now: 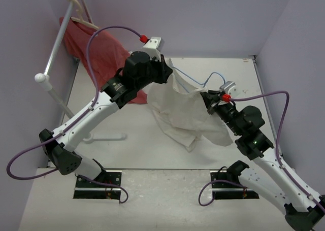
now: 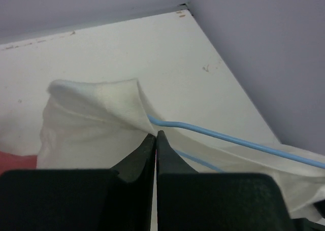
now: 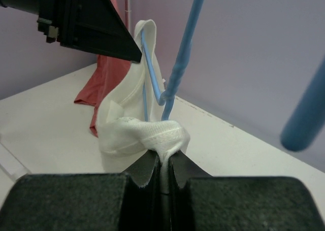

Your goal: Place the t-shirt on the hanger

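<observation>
The t-shirt [image 1: 185, 114] is held up off the white table [image 1: 127, 139] between the two arms. Its upper edge is stretched across the gap and its lower part sags in wrinkled folds that reach the tabletop. The left gripper [image 2: 156, 134] is at the t-shirt's upper left corner with its jaws pressed fully together. The tips touch the edge of a raised fold of the cloth, but the views do not show whether any fabric is caught between them. The right gripper [image 3: 162, 157] is at the t-shirt's upper right corner, clamped on a bunched, rolled wad of the white cloth that bulges out above its jaws. The hanger [image 1: 195, 81] runs along the t-shirt's top edge. In the left wrist view its thin blue wire comes out of the fold just beside the left fingertips and passes over the cloth. In the right wrist view one wire loops up inside the standing collar, while a thicker blue stem rises from behind the clamped wad. To the left of the t-shirt and beyond it, a red shirt [image 1: 101, 53] hangs on a pale wooden hanger [image 1: 84, 15] from a white rail [image 1: 56, 48]. Its hem lies just beside the t-shirt's left edge.
</observation>
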`<state>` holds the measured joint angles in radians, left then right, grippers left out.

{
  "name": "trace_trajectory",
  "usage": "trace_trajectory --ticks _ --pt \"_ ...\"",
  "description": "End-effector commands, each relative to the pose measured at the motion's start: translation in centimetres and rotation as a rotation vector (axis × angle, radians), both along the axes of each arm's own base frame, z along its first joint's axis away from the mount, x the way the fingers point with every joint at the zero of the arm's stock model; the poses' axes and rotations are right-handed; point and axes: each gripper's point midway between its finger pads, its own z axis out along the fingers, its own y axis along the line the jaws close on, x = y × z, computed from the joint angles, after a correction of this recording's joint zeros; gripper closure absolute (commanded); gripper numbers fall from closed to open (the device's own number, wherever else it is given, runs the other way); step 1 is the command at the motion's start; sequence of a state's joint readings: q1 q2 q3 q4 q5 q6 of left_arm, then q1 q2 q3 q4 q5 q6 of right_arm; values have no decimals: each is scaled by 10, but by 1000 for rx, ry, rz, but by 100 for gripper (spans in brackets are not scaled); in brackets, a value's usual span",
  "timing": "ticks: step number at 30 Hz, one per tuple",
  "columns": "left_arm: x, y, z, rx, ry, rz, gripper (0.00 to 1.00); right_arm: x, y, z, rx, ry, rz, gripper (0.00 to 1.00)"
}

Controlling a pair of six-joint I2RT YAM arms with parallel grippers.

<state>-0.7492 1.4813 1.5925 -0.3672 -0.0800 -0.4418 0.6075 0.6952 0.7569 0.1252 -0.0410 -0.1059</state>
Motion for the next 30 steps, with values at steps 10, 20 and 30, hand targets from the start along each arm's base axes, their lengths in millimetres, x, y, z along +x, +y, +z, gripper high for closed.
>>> trace_trajectory --ticks 10,20,30 --pt "-86 -76 56 -120 -142 -397 100 26 0 37 -7 26 -82 100" --pt "-153 -85 46 -66 -146 -597 100 36 -12 41 119 16 -74 100" --pt "-84 1 57 181 -170 -56 72 -26 -30 81 303 -229 23 100"
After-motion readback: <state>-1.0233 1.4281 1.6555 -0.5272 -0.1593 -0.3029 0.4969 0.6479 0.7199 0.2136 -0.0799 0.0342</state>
